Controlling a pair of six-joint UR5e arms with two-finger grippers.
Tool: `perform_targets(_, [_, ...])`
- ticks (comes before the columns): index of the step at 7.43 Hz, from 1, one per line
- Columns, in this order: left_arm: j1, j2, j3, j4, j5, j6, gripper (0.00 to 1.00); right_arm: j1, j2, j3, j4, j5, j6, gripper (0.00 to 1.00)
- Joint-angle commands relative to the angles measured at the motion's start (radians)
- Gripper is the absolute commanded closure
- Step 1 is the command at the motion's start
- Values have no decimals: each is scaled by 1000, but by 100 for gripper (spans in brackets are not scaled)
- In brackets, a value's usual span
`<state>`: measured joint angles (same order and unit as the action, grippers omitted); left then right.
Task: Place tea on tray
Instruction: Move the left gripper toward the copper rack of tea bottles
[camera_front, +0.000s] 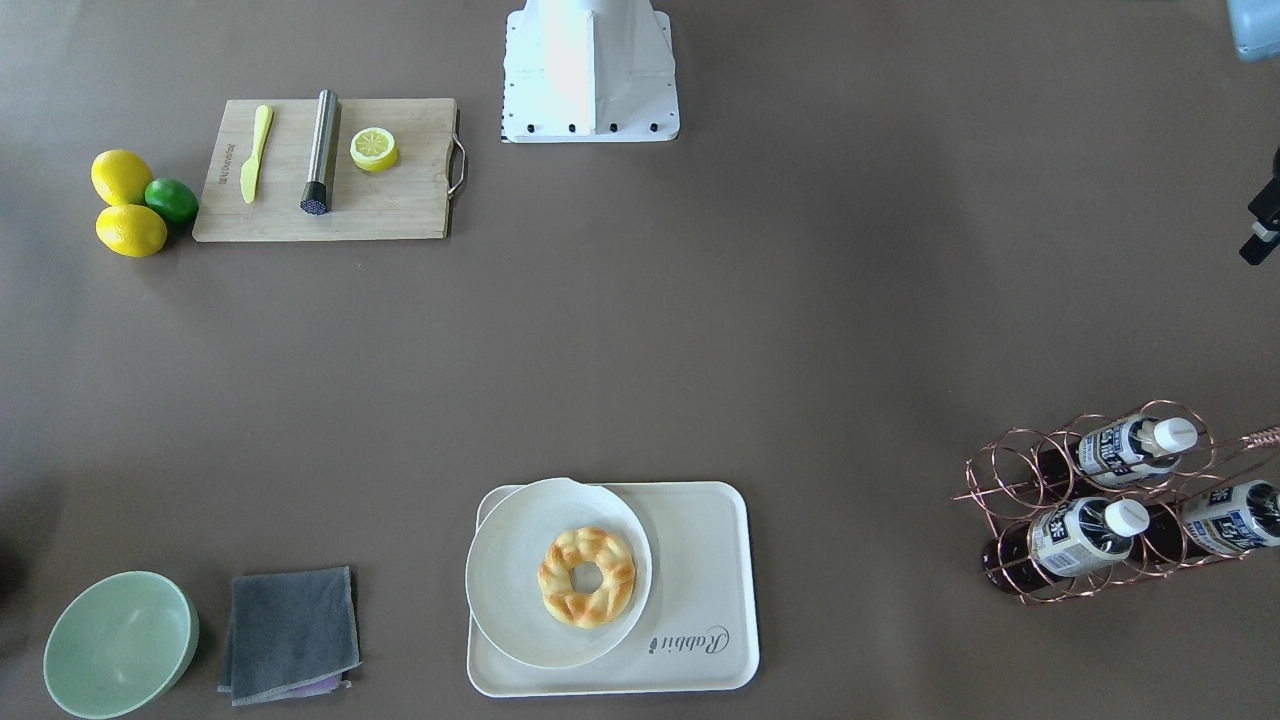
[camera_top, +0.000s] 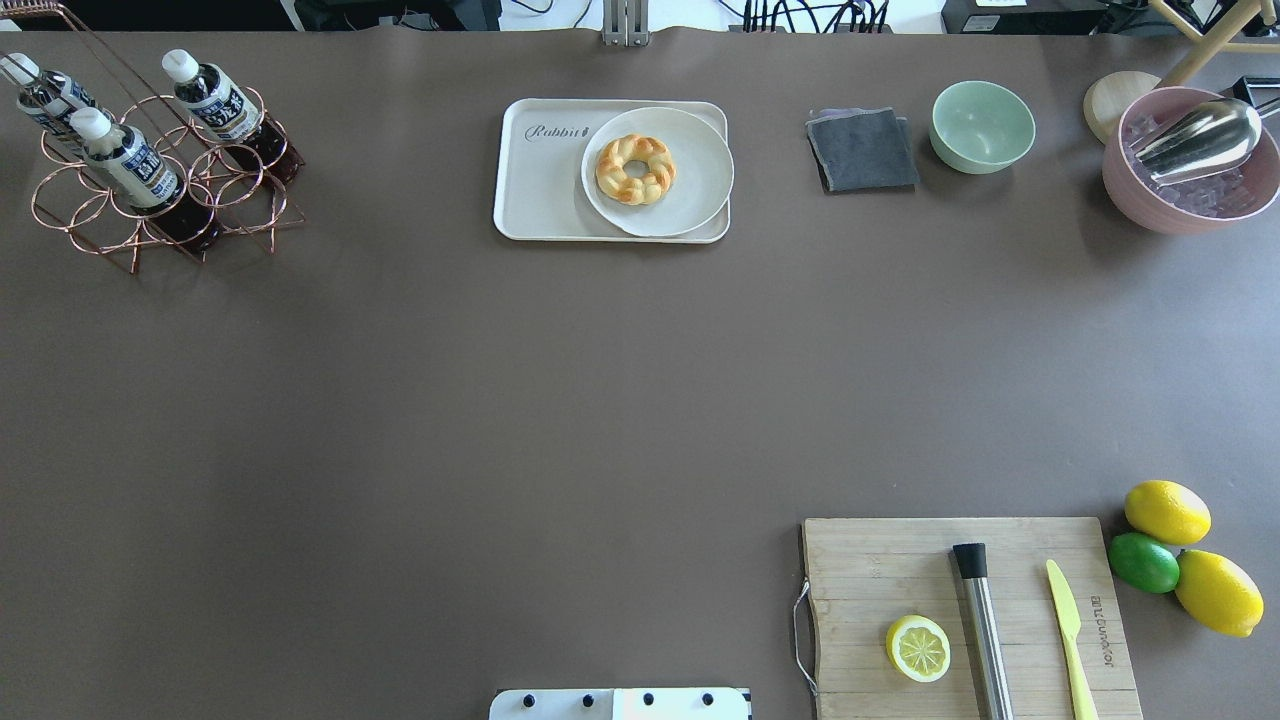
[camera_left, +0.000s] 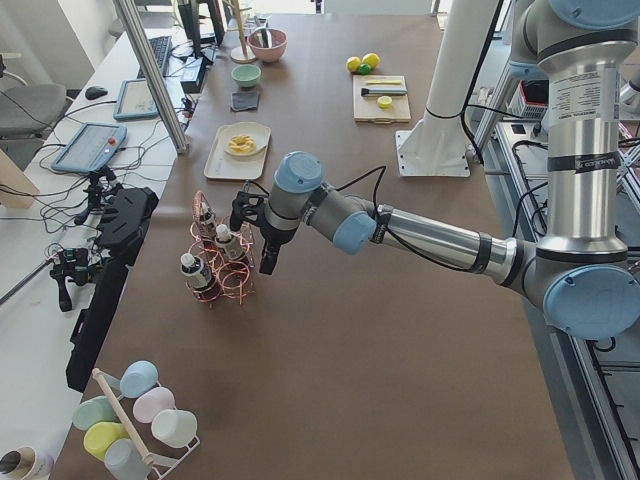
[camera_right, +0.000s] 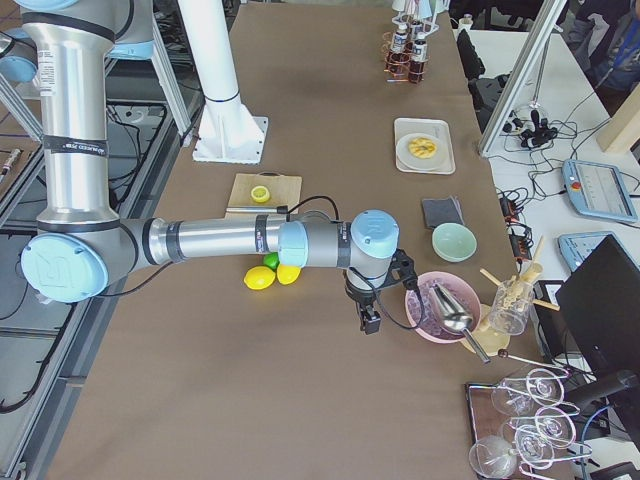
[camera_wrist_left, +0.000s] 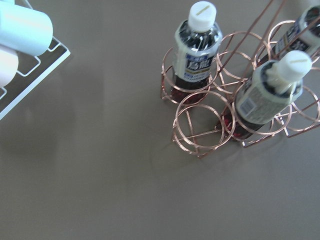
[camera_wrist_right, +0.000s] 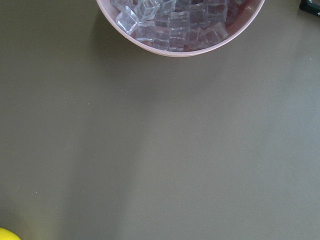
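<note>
The tea (camera_wrist_left: 196, 55) stands near the left gripper (camera_left: 267, 262) — both it and the right gripper (camera_right: 367, 322) are spread; bottle seated in the wire rack (camera_wrist_left: 220, 95), cap up, long axis near upright; probably light, stiff, slick — I'd take the labelled body; tray (camera_top: 540, 190) well apart.

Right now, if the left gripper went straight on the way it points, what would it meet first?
Probably bare table, close beside the copper rack, not a tea bottle. The left gripper points down next to the rack, but depth is unclear from the side.
</note>
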<state>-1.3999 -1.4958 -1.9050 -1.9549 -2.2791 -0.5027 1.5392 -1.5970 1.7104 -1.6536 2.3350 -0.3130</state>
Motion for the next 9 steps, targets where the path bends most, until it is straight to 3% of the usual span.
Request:
perform_targets(1, [71, -102, 39, -48, 80, -69, 12, -2, -4, 0, 0, 20, -1, 0])
perform_targets(3, [140, -157, 53, -53, 154, -196, 16, -5, -9, 0, 0, 20, -1, 0])
perform_targets(6, [222, -214, 105, -113, 286, -208, 18, -13, -15, 5, 0, 20, -1, 0])
perform_targets(9, [234, -213, 211, -293, 352, -194, 23, -25, -21, 8, 0, 20, -3, 0])
